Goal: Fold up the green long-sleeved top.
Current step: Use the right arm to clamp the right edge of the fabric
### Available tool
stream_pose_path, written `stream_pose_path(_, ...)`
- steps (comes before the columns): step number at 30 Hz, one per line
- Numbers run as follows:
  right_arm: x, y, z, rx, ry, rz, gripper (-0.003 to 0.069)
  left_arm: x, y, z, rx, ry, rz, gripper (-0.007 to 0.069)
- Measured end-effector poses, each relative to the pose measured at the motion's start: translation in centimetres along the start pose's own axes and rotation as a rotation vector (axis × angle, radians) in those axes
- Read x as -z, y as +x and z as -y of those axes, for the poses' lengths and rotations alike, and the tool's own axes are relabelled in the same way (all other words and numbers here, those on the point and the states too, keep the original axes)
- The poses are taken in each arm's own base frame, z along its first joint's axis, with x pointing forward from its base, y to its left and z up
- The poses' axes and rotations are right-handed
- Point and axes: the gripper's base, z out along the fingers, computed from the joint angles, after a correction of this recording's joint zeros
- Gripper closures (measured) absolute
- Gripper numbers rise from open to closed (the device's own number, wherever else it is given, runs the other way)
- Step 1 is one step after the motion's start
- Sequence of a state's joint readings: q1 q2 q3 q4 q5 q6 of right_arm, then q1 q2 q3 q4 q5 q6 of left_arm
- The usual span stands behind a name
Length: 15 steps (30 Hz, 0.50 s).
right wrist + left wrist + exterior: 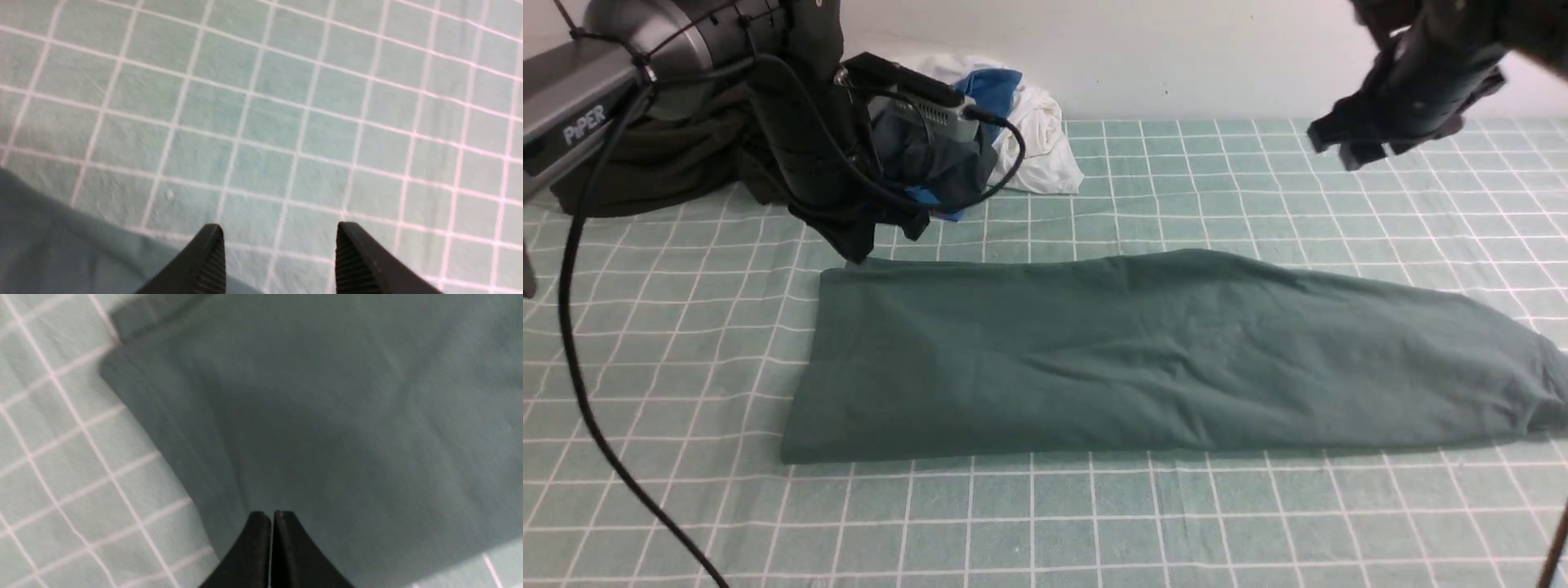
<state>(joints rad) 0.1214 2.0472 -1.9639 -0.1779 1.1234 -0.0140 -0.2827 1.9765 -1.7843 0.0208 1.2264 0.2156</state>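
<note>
The green top [1143,359] lies as a long band across the tabletop [1094,523], with the left end effector [272,516] clenched at its far-left corner and the right end effector [280,228] hanging released, so I'd lift only once cloth is truly pinched.

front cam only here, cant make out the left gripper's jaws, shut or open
observer: shut. in the left wrist view the left gripper has its tips pressed together over the green top, near a corner.
operator: any cloth pinched
observer: none shows between the tips; cannot tell beyond that.
operator: and the right one
observer: right gripper is open, nothing between its jaws, above the checked tablecloth just off the top's edge.
</note>
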Motion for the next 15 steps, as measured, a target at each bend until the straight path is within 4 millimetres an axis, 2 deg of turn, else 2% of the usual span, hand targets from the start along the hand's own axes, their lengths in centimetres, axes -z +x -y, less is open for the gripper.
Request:
stream_pose_path(1,0.3,0.0,0.2,-0.002,0.000,0.000,0.0307,0.0,0.2,0.2,-0.002,0.003,-0.004,0.0628)
stream_pose_path(2,1.6,0.9,1.5,-0.020,-0.011,-0.022,0.0307,-0.3,1.5,1.3,-0.020,0.020,-0.026,0.0628)
stream_pose_path(3,1.9,1.6,2.0,-0.028,-0.029,-0.045,0.0307,-0.6,2.1,2.0,-0.031,0.028,-0.030,0.0628)
stream_pose_path(4,2.4,1.7,2.2,-0.031,-0.031,-0.041,0.0307,-0.5,2.3,2.1,-0.033,0.027,-0.022,0.0628)
stream_pose_path(5,3.3,3.4,3.4,-0.063,-0.058,-0.068,0.0307,-1.9,3.7,3.0,-0.043,0.040,-0.039,0.0628)
stream_pose_path(10,4.7,9.3,6.0,-0.188,-0.068,-0.086,0.0307,-6.0,6.3,3.5,-0.040,0.041,-0.050,0.0628)
stream_pose_path(12,4.6,10.6,6.5,-0.218,-0.058,-0.090,0.0307,-6.7,6.7,3.6,-0.040,0.042,-0.052,0.0628)
stream_pose_path(13,4.0,12.3,7.1,-0.267,-0.046,-0.106,0.0302,-7.4,6.9,3.6,-0.039,0.042,-0.054,0.0628)
stream_pose_path(14,3.4,13.3,7.7,-0.300,-0.035,-0.112,0.0298,-7.8,6.9,3.6,-0.039,0.042,-0.056,0.0628)
stream_pose_path(15,3.3,13.5,7.8,-0.306,-0.032,-0.113,0.0298,-7.9,6.9,3.6,-0.039,0.042,-0.057,0.0628)
